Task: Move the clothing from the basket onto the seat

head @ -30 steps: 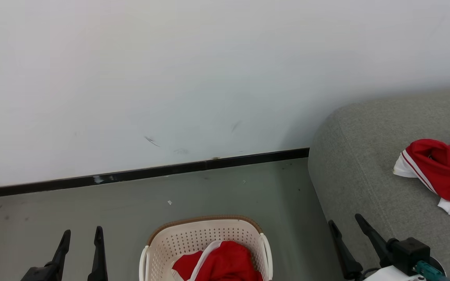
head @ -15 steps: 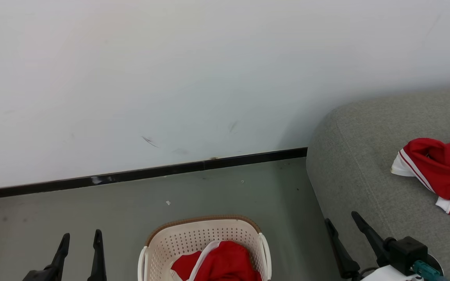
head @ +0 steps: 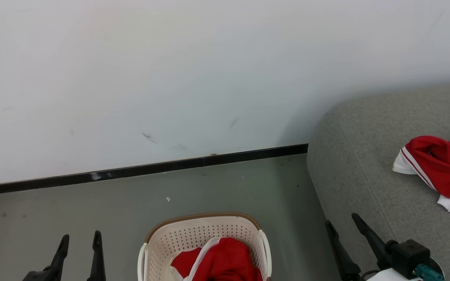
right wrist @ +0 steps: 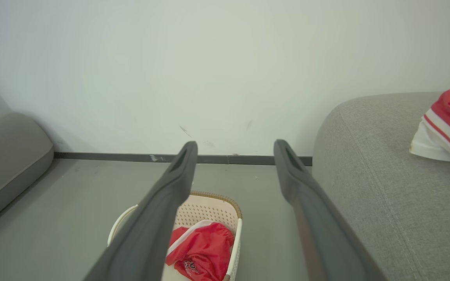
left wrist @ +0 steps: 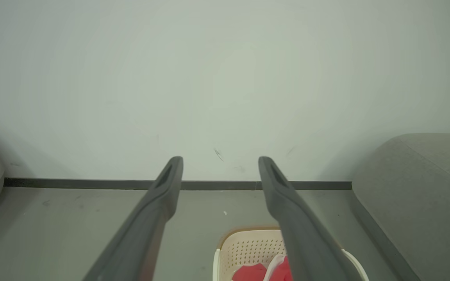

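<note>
Clothing (head: 225, 262) in red with white trim sits bunched inside the basket (head: 193, 234), a cream plastic tub with rows of small holes, a brown band round its rim and white side handles. The basket stands on the grey floor (head: 248, 187), and the bottom edge of my head view cuts off its near part. From my right wrist, small white lettering (right wrist: 190, 267) shows on the red cloth, though it is too small to read.

A second red garment (head: 445, 171) lies crumpled on the seat (head: 365, 187), a large grey fabric cushion with a rounded corner. It rests towards the right of the seat, with white panels and thin white stripes along its edge. The seat is to the right of the basket, near it but with a strip of floor between them.

My left claw (head: 82, 235) is low on the left, over bare floor and apart from the basket. Its two dark fingers are spread, with nothing between them. My right claw (head: 341, 218) is low on the right, by the left edge of the seat, and its fingers are also spread and empty.

Behind everything stands a plain white wall (head: 209, 78) with a few faint scuffs and a black skirting strip (head: 170, 168) where it meets the floor. My right wrist view also shows another grey cushion (right wrist: 10, 148) at the far left.
</note>
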